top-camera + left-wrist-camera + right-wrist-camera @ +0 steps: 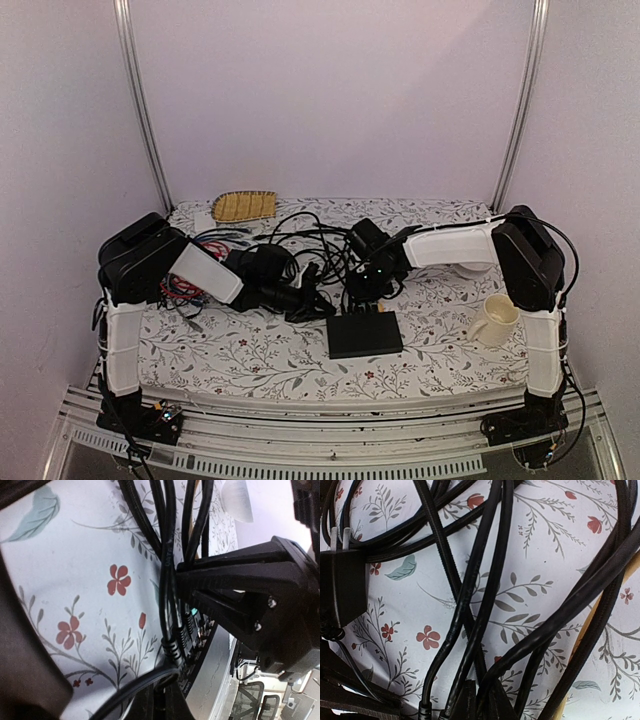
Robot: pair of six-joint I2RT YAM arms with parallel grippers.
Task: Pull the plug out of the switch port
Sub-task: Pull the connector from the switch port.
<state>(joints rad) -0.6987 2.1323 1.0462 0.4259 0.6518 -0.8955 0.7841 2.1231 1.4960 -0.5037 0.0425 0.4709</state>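
- When I look down from the top, the switch [365, 335] lies nearest me, with a plug [173, 647] in its far edge.
- At its 12 o'clock, my right gripper [362, 298] is squeezed tight among the black cords [300, 235].
- At its 10 o'clock, my left gripper [318, 308] is closed narrow too.
- I cannot tell if either one pinches a cord.
- A cream mug [494, 320] stands at 3 o'clock.

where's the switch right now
In the top view, the switch lies front-centre, just in front of the right gripper, with the cream mug off to its right.
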